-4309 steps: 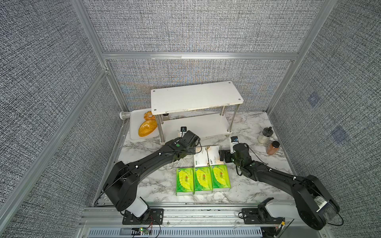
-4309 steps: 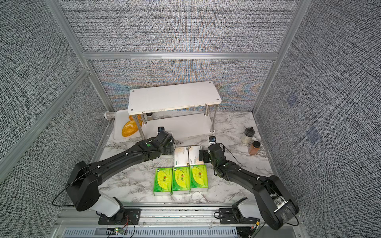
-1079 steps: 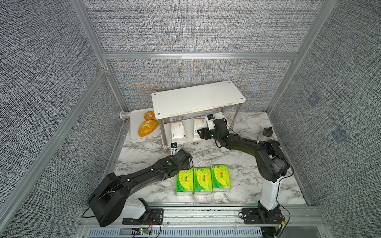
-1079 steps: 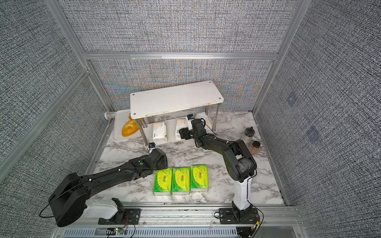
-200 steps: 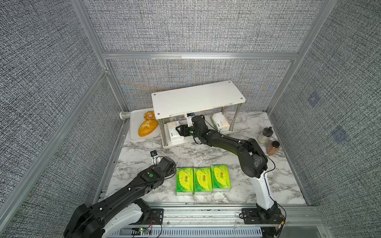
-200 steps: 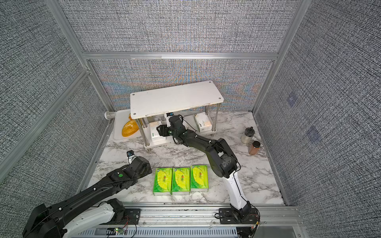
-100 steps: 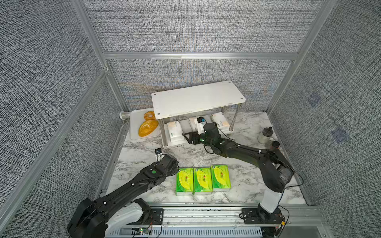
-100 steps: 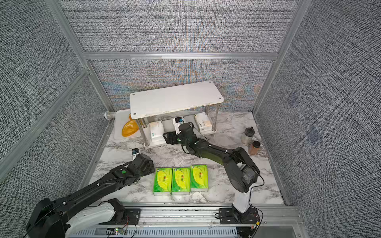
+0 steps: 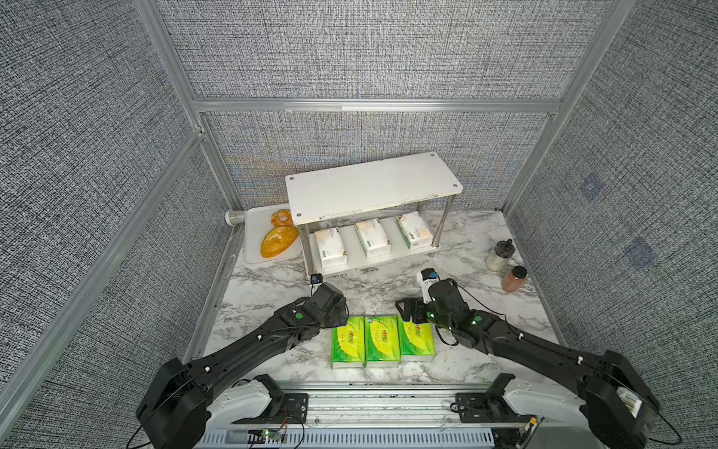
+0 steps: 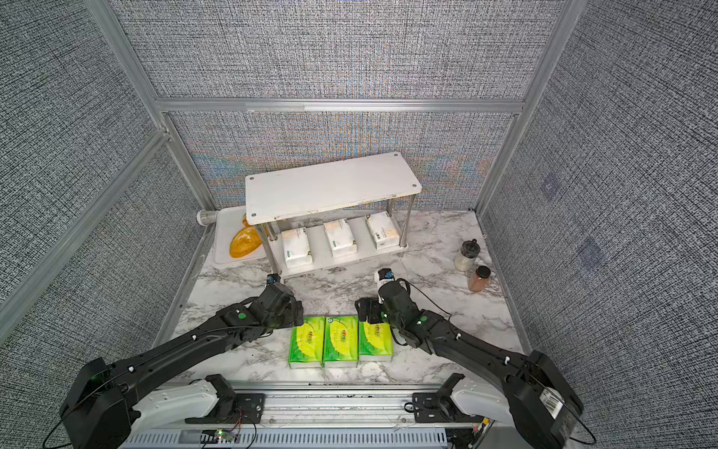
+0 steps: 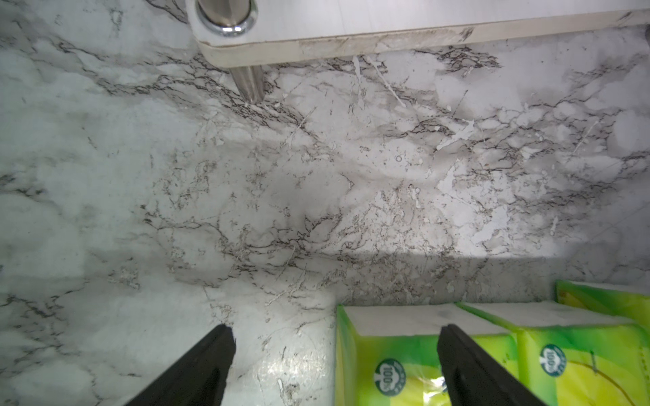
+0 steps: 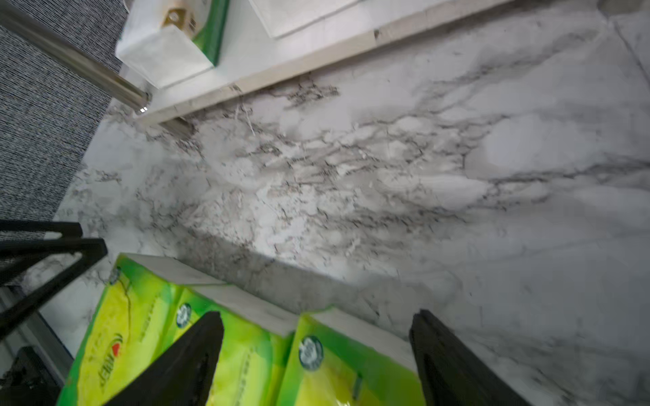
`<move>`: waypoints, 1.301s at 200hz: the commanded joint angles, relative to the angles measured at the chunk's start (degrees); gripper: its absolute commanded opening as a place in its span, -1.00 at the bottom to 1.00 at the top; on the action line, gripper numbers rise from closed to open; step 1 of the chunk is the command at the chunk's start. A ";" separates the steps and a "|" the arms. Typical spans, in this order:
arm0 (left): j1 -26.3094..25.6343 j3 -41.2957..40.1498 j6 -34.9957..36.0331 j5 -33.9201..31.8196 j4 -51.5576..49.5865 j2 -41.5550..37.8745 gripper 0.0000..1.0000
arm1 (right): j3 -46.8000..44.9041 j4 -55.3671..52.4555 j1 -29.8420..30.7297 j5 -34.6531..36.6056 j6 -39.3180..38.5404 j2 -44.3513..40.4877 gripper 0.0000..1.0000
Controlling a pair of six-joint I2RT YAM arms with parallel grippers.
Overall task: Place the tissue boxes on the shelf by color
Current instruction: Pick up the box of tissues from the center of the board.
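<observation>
Three green-and-yellow tissue boxes (image 9: 381, 340) lie side by side near the table's front edge. Three white tissue boxes (image 9: 372, 241) sit in a row on the lower tier of the shelf (image 9: 373, 186), whose top board is bare. My left gripper (image 11: 334, 337) hangs open over the far end of the left green box (image 11: 394, 369), one finger above the box and one above bare marble. My right gripper (image 12: 316, 327) is open over the far end of the right green box (image 12: 351, 372). Neither gripper holds anything.
A white tray (image 9: 254, 233) with bread lies left of the shelf. Two small jars (image 9: 501, 254) (image 9: 514, 278) stand at the right. Grey fabric walls enclose the marble table (image 9: 272, 287) on three sides.
My right gripper has let go of the middle white box on the lower tier and pulled back to the green row. My left gripper moved to the left green box.
</observation>
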 commanded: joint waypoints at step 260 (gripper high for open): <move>-5.87 13.58 3.13 4.36 -0.63 7.57 0.90 | -7.49 -9.85 1.89 -3.95 5.63 -2.25 0.38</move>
